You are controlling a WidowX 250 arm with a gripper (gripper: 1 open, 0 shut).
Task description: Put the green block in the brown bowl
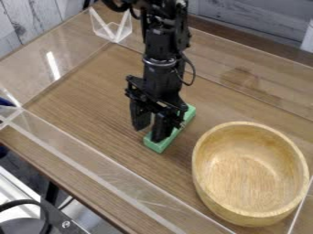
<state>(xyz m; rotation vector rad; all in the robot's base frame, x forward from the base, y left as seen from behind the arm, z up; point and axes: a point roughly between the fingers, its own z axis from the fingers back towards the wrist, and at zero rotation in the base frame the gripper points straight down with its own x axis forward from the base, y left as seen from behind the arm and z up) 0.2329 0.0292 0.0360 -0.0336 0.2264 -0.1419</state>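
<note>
A: Status on the small bright-green rectangular bar (164, 137)?

B: Flat on the wood-grain bench (86, 110), left of the large round light-brown wooden bowl (251, 174). Not in the bowl. Close to the rim, not touching it.

A: Pincer?

B: Black pincer (159, 125) pointing steeply down, partly over the bar. Fingers (138, 111) parted, right one over the bar's top, left one off to its left, tips at bench level. Released, not clamped. Top of the bar partly hidden behind the fingers; lower end and a green sliver on the right side visible.

A: Contact with the bar?

B: Can't tell from this angle. Right finger over its top, left finger off its left side.

A: Bowl contents?

B: Only the grained inside visible. Thick rim, sitting upright near the bench's front-right edge.

A: Rest of the scene?

B: Black arm (162, 41) coming down from the top of the view. Clear plastic wall (73, 151) along the bench's front-left edge. Clear plastic piece (113, 26) at the back, near the arm's upper part. Grey planked surface (31, 23) behind on the left.
</note>
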